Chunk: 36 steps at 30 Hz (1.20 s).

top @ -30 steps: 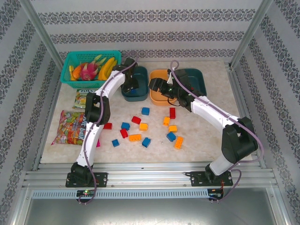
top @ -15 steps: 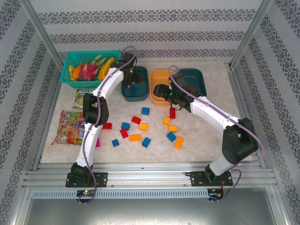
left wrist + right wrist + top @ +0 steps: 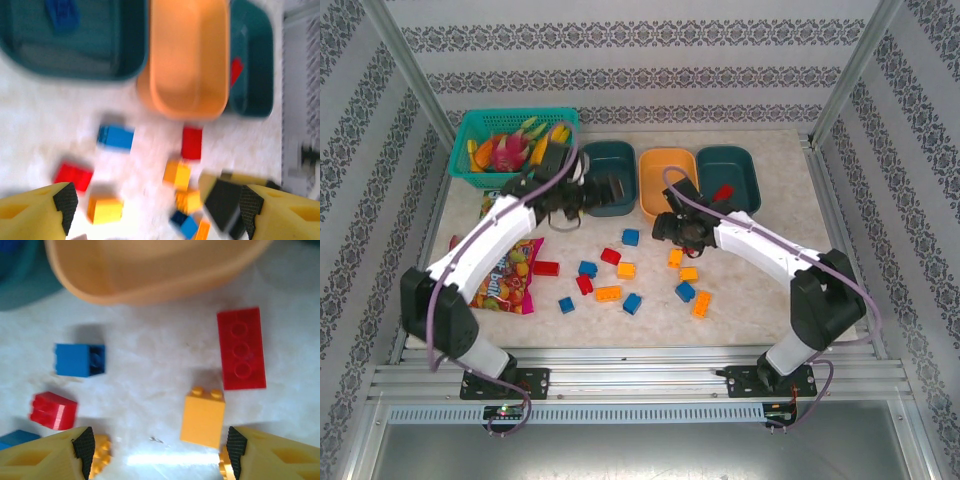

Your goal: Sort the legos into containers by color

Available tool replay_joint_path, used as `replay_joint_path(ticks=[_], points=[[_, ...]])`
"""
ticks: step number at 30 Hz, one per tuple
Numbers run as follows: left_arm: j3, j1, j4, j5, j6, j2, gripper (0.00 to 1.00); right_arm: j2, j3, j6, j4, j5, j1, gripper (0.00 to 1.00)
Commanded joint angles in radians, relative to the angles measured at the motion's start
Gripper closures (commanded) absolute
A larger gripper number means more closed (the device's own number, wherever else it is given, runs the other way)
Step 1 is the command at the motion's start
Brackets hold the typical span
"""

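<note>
The three tubs stand in a row at the far side of the table [image 3: 770, 290]: the left teal tub [image 3: 611, 160], the orange tub [image 3: 667, 175] and the right teal tub [image 3: 735, 170], each close against its neighbour. In the blurred left wrist view a blue brick [image 3: 62, 14] lies inside the left teal tub, and a red brick [image 3: 722, 192] lies in the right teal tub by the side next to the orange one. The left gripper [image 3: 610, 189] hovers over the near rim of the left teal tub, its yellow fingers spread wide and gripping nothing. The right gripper [image 3: 160, 446] hangs close above the table just in front of the orange tub, its fingers likewise wide apart. A yellow brick [image 3: 202, 420] lies on the table just beyond the gap between them, untouched. A long red brick [image 3: 241, 349] lies just beside it on the tub side, and a square blue brick [image 3: 80, 360] and a small red brick [image 3: 52, 410] lie off to the left. The other loose bricks [image 3: 608, 293], red, blue and orange-yellow, are scattered over the middle of the table. A snack packet [image 3: 510, 282] lies partly under the left arm, and a turquoise basket [image 3: 475, 178] of fruit sits in the far left corner.
</note>
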Motion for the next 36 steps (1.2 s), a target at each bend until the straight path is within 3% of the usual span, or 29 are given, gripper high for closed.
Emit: replay_joint_path(ticks=[1,5,12,22,27,32,36], points=[[-0.202,-0.015,0.115,0.074,-0.031,-0.160,0.05,0.044,-0.029,0.028,-0.045,-0.012,0.002,0.29],[-0.353,-0.017,0.094,0.100,-0.036,-0.307,0.02,0.105,-0.021,0.041,-0.048,-0.031,0.002,0.30],[-0.418,-0.018,0.073,0.082,-0.064,-0.394,0.03,0.172,-0.022,0.034,-0.015,-0.038,-0.016,0.34],[-0.403,-0.028,0.071,0.063,-0.066,-0.385,0.03,0.239,0.010,0.016,-0.012,-0.037,-0.018,0.55],[-0.396,-0.031,0.074,0.054,-0.080,-0.387,0.03,0.192,0.030,-0.021,-0.024,0.004,0.001,0.76],[-0.301,-0.030,0.077,0.048,-0.107,-0.348,0.03,0.089,0.117,-0.051,-0.059,0.055,0.036,0.78],[-0.183,-0.029,0.090,0.056,-0.116,-0.240,0.03,0.117,0.236,-0.092,-0.075,0.045,-0.004,0.77]])
